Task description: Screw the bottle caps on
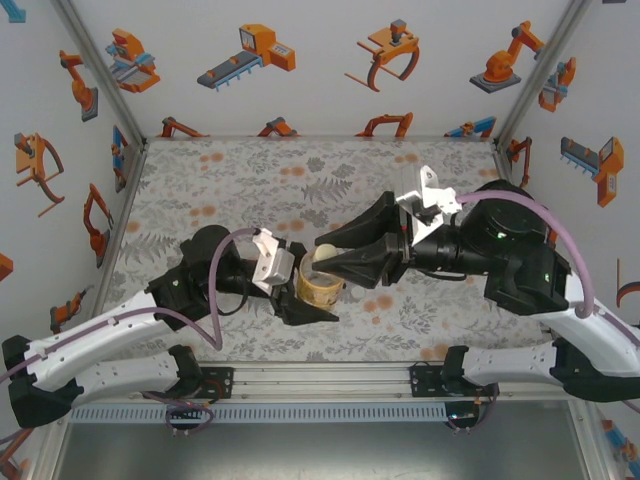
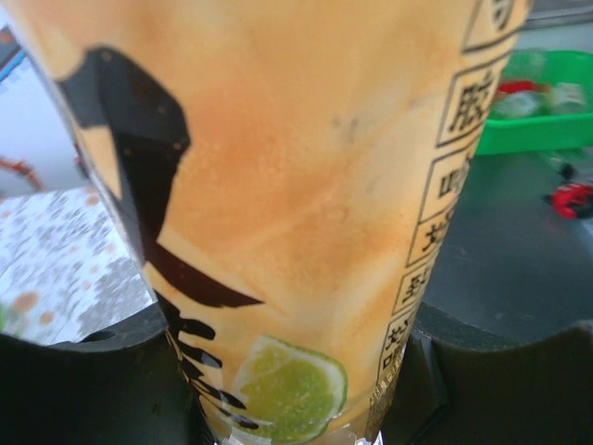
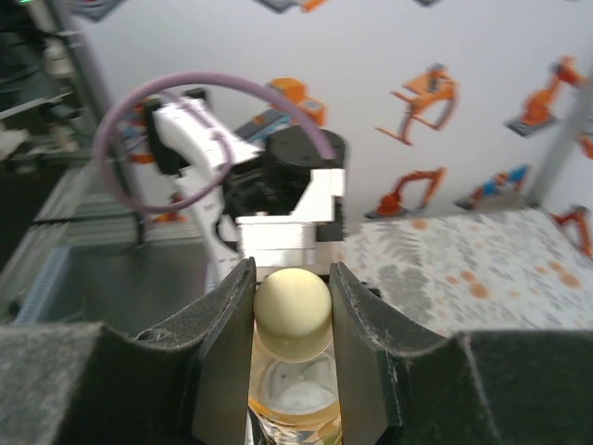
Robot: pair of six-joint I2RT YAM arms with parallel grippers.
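The amber-yellow bottle [image 1: 321, 288] is held up in the air over the table, and my left gripper [image 1: 300, 290] is shut on its body. In the left wrist view its orange label with a lime picture [image 2: 296, 213] sits between the dark fingers. A pale yellowish cap [image 1: 324, 254] sits on top of the bottle's neck. My right gripper [image 1: 330, 262] reaches in from the right and is shut on that cap. The right wrist view has the cap [image 3: 292, 311] pinched between both pads, with the clear bottle shoulder [image 3: 292, 399] below it. The other bottles and caps are out of view.
The floral table mat [image 1: 300, 180] stretches behind the arms. White walls with orange robot pictures close in the back and sides. A metal rail [image 1: 320, 385] runs along the near edge. A green tray [image 2: 537, 107] lies beyond the table in the left wrist view.
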